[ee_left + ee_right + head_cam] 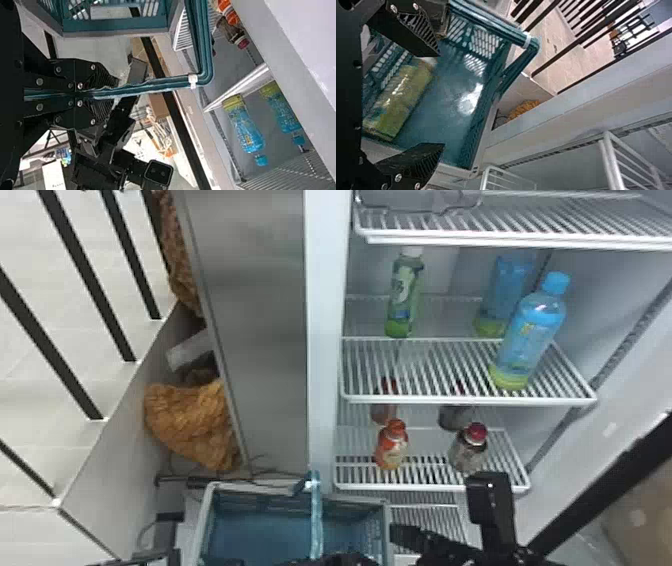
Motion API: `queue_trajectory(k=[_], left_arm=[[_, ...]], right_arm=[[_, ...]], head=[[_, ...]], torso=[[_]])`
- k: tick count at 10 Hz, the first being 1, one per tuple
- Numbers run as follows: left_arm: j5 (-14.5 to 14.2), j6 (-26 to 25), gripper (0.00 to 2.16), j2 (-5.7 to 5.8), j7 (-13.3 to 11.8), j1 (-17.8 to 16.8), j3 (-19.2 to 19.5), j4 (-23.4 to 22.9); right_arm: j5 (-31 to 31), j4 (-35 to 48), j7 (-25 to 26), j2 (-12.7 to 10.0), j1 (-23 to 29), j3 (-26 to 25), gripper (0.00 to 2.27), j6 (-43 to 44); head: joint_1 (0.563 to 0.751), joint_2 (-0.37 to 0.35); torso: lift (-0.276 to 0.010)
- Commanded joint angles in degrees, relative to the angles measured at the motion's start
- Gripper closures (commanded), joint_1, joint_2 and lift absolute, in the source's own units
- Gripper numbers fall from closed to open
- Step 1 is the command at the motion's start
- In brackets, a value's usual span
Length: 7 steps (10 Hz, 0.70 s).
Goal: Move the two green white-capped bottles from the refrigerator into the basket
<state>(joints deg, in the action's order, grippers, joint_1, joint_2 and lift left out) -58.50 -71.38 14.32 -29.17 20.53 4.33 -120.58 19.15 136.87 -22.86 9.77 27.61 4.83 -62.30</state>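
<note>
A green white-capped bottle (404,295) stands on the refrigerator's middle shelf, toward its left side. In the right wrist view, another green bottle (401,99) with a pale cap lies inside the blue basket (449,95). My left gripper (340,560), low in the head view, is shut on the basket handle (316,515); the left wrist view has the gripper (97,95) clamped around the handle (158,84). My right gripper (435,525) is beside the basket's right side, below the shelves. Seen from its wrist, this gripper (438,101) stands open over the basket, nothing between its fingers.
Two blue bottles (532,335) share the middle shelf's right side. On the shelf below stand an orange bottle (392,446) and a dark red-capped bottle (469,450). The refrigerator's left wall (322,340) rises behind the basket. An orange bag (192,425) lies farther left.
</note>
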Motion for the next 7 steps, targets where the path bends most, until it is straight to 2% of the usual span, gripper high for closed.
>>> queue_trajectory(k=[1, 4, 6, 7], left_arm=[[0.0, -0.1, 1.20, -0.08, 0.0, 0.1, 0.1, 0.0], [0.0, 0.1, 1.20, -0.17, 0.0, 0.3, 0.3, 0.0], [-0.1, 0.1, 1.20, -0.17, 0.0, 0.3, 0.3, 0.0], [0.1, 0.1, 1.20, -0.17, 0.0, 0.3, 0.3, 0.0]], right_arm=[[-1.0, 1.4, 0.0, -0.3, 0.9, -0.6, 0.16, 2.5], [-5.5, 8.5, 1.8, -1.8, 4.9, -3.7, 0.16, 9.6], [-5.4, 9.9, 5.5, -2.0, 7.0, -4.4, 0.16, 19.4], [-5.9, 9.0, 6.3, -2.3, 6.3, -5.3, 0.15, 21.9]], head=[[0.695, -0.046], [0.695, -0.074], [0.695, -0.123], [0.695, -0.134]], torso=[[-0.004], [-0.004], [-0.004], [-0.004]])
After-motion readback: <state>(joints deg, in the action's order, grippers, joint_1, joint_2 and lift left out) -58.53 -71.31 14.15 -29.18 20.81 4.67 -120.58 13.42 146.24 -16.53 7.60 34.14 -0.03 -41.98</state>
